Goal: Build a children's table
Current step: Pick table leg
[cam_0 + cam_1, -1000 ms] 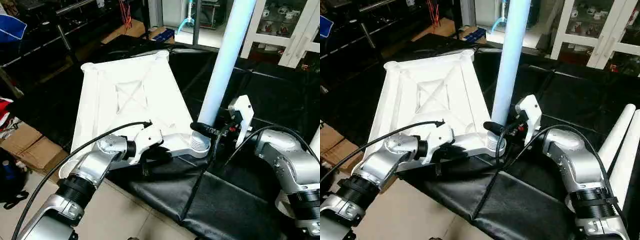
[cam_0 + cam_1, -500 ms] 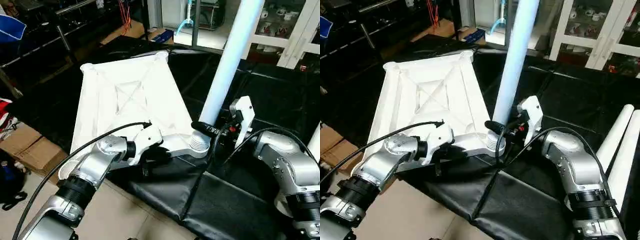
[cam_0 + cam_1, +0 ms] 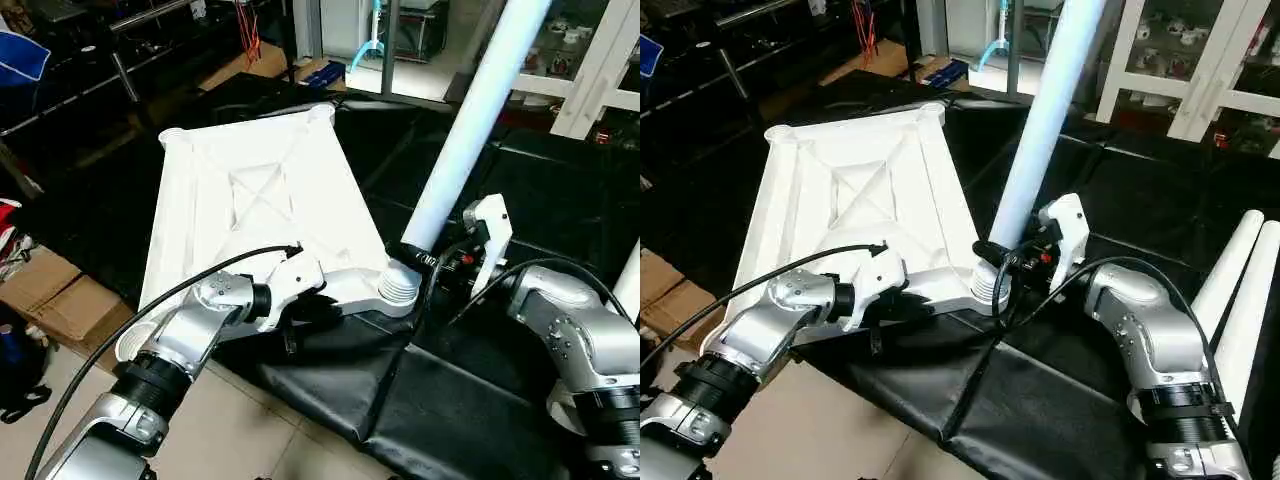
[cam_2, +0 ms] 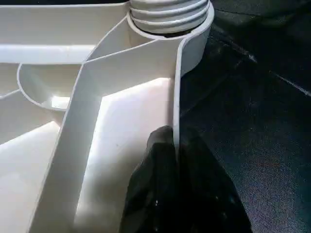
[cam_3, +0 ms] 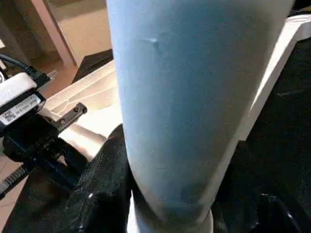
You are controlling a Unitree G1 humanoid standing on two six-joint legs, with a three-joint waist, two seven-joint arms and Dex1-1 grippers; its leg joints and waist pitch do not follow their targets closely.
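Note:
The children's table's white tabletop [image 3: 250, 200] lies upside down on a black mat, X-ribs facing up. My left gripper [image 4: 176, 160] is shut on its near rim, one black finger [image 4: 155, 194] on each side of the thin wall, close to the near right corner socket [image 3: 398, 288]. A long white leg [image 3: 470, 130] stands with its foot in that socket and leans to the right at its top. My right gripper [image 3: 410, 255] is shut on the leg just above the socket, and its dark fingers [image 5: 104, 194] wrap the tube.
Two more white legs [image 3: 1232, 290] lie side by side on the black mat [image 3: 450, 400] at the far right. Cardboard boxes [image 3: 50, 290] sit on the floor to the left. A white glass-door cabinet [image 3: 600, 60] stands behind.
The leg's top has swung to the right while its foot stays in the socket, with my right gripper still on it. My left gripper has kept its hold on the rim.

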